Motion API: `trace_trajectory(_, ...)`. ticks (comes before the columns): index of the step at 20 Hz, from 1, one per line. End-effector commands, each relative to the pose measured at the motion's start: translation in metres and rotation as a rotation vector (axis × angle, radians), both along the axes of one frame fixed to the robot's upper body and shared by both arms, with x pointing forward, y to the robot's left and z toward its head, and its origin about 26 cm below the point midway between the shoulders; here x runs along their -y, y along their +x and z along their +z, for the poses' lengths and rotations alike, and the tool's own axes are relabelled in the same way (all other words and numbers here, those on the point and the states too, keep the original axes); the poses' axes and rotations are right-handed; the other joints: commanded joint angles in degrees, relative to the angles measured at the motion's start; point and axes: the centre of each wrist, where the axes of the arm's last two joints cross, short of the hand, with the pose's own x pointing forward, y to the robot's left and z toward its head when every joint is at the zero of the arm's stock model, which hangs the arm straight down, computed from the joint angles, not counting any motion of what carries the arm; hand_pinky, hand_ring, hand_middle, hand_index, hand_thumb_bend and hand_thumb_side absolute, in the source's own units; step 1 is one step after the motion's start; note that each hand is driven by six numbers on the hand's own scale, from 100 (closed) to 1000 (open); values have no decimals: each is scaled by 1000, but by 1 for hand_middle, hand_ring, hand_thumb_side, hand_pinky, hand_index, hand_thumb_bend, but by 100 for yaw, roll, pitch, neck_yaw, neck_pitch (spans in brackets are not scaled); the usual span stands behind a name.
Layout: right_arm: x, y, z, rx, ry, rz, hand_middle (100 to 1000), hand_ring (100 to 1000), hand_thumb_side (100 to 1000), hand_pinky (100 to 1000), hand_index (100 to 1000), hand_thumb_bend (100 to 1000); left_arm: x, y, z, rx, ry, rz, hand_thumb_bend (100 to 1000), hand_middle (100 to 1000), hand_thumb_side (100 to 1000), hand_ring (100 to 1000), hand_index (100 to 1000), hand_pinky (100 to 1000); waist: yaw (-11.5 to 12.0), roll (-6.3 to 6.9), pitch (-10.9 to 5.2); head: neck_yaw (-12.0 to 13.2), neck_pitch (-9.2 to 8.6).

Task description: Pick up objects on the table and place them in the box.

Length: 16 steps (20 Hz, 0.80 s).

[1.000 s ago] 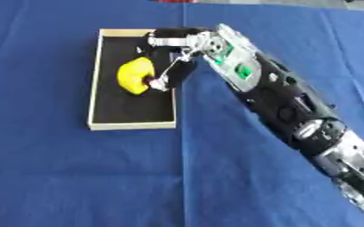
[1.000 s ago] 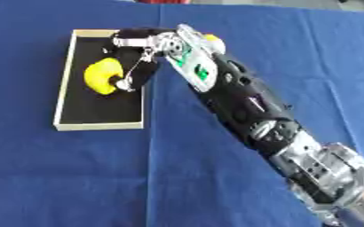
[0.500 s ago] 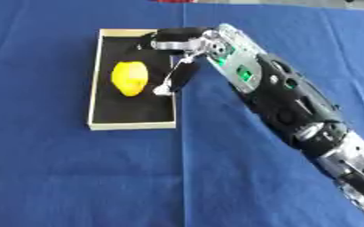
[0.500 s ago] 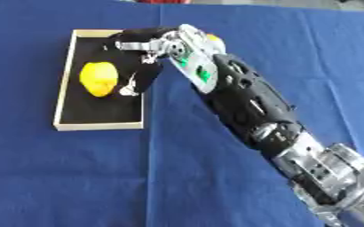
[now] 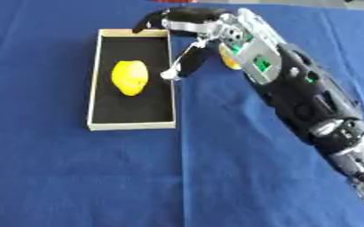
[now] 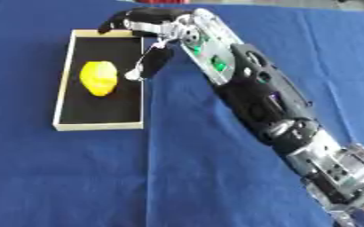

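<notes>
Right hand [image 5: 187, 26], released and holding nothing: fingers spread over the far right corner of the box [image 5: 98, 80], thumb reaching over the right wall. Hand poised at the box's edge, not inside it. Left hand in neither view.

Just inward of the hand, to its left: lemon [image 5: 130, 77], lying on the black floor of the box, apart from the thumb and clear of every wall, lengthwise along the box. Near half of the floor below the lemon bare.

Just beyond the hand, on its right: an orange-yellow object [image 5: 229, 60], mostly hidden behind the wrist, resting on the blue tablecloth [image 5: 100, 177] outside the box; shape not discernible.

Outward: wide stretch of cloth below and to the left of the box, and to the right of the forearm.

Against the frame one second ago: lemon then between the fingers over the box, now lying alone on the floor; fingers since drawn off to the right wall and far corner. Box unmoved on the cloth.
</notes>
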Motion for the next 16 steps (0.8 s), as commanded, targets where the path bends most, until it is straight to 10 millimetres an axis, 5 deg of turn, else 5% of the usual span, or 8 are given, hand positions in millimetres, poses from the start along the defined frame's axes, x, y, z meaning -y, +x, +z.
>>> trace_trajectory(1, 42, -4, 25, 64, 41, -132, 911, 968, 282, 922, 941, 346, -2, -4, 6, 22, 15, 11, 636, 759, 705, 849, 792, 804, -19, 40, -152, 53, -6)
trace_trajectory(6, 86, 1, 23, 68, 47, -303, 909, 967, 272, 923, 941, 371, -3, -4, 6, 21, 19, 15, 636, 760, 705, 850, 792, 804, -58, 69, -137, 77, -27)
trace_trajectory(16, 117, 10, 9, 44, 27, -440, 912, 970, 274, 924, 945, 384, -2, -4, 6, 19, 21, 12, 634, 761, 704, 853, 791, 805, -61, 75, -80, 76, -41)
